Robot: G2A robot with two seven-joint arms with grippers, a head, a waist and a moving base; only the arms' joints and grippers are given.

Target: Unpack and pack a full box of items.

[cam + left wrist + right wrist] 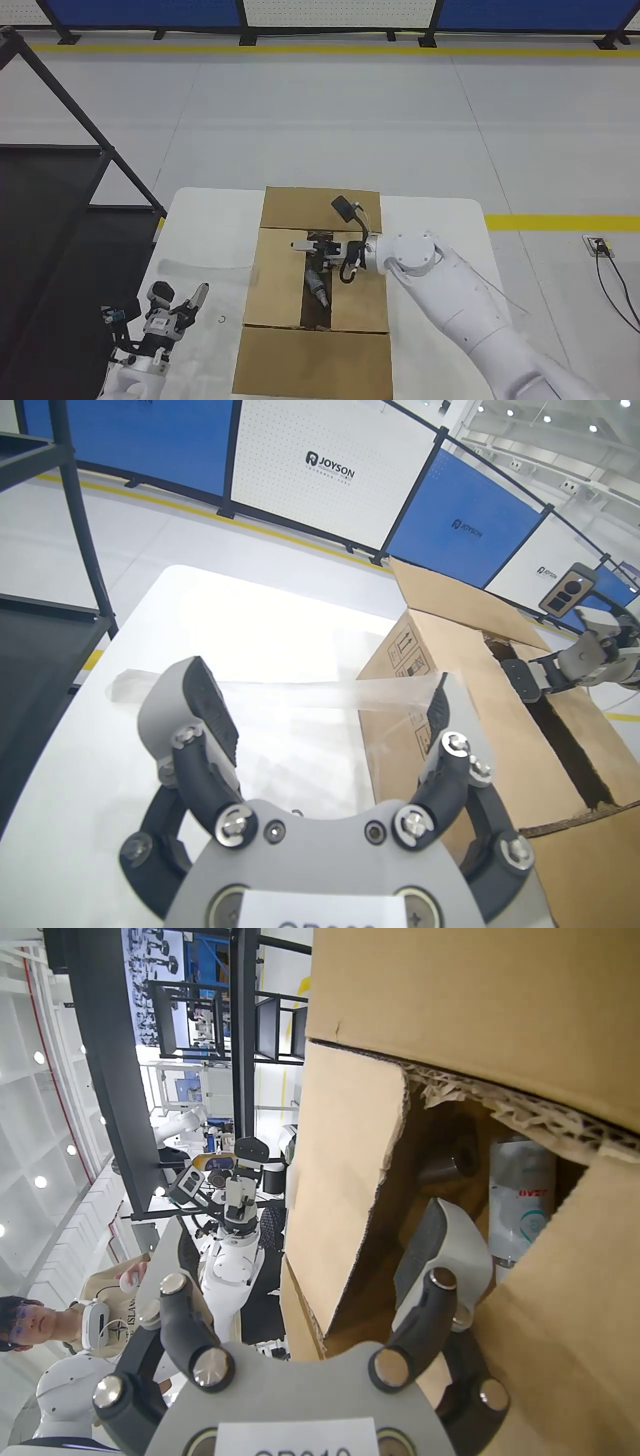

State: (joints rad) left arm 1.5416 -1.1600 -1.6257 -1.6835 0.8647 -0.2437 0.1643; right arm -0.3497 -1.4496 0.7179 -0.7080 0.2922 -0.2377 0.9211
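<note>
Risk | our right gripper (305, 1228) sits spread across the box flap (345, 1168) | we may rip it pulling | left gripper (320, 685) spread too

Brown cardboard box (275, 290) upright on table (210, 240), top flaps ajar, white bottle (522, 1198) inside

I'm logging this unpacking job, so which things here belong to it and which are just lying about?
Job: box, white bottle and dark cylinder inside it, right gripper open astride a flap, left gripper open above the table.
Lying about: clear strip by the left gripper, black rack beside the table.
</note>
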